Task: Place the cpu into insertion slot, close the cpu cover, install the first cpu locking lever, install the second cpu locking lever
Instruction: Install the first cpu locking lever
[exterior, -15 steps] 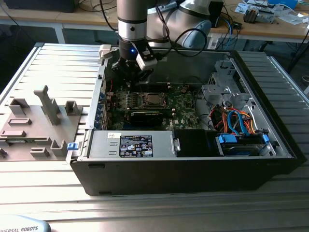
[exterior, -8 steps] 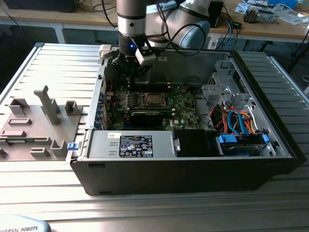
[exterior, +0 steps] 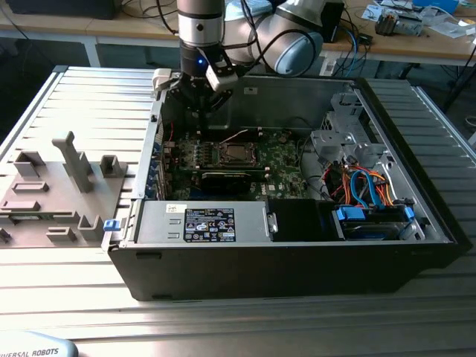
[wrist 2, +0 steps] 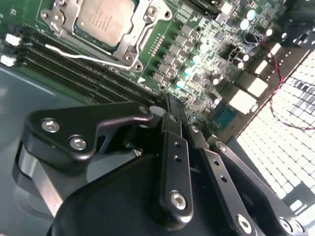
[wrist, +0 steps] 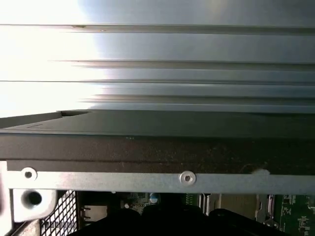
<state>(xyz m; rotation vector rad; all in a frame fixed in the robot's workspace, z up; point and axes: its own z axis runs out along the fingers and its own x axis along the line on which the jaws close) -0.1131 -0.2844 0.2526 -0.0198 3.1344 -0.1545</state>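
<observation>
Cpu (wrist 2: 106, 17) seated in the insertion slot (wrist 2: 140, 29) on the motherboard (wrist 2: 206, 54), we see the cpu cover (wrist 2: 64, 19) framing it | computer case (exterior: 297, 260) open on the table (exterior: 89, 119) | gripper (wrist 2: 170, 105) above the board beside the socket, fingers pressed together, holding nothing

Arm (exterior: 201, 30) vertical, tool (exterior: 202, 111) pointing down, fingers (wrist 2: 173, 147) pressed together, empty.

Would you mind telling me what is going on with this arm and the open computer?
A robot arm has its gripper hanging inside an open computer case, above the motherboard and holding nothing. In the second wrist view the cpu already sits in the insertion slot and the cpu cover lies closed around it. The gripper's fingers are closed together over the board beside the socket, not touching it.
</observation>
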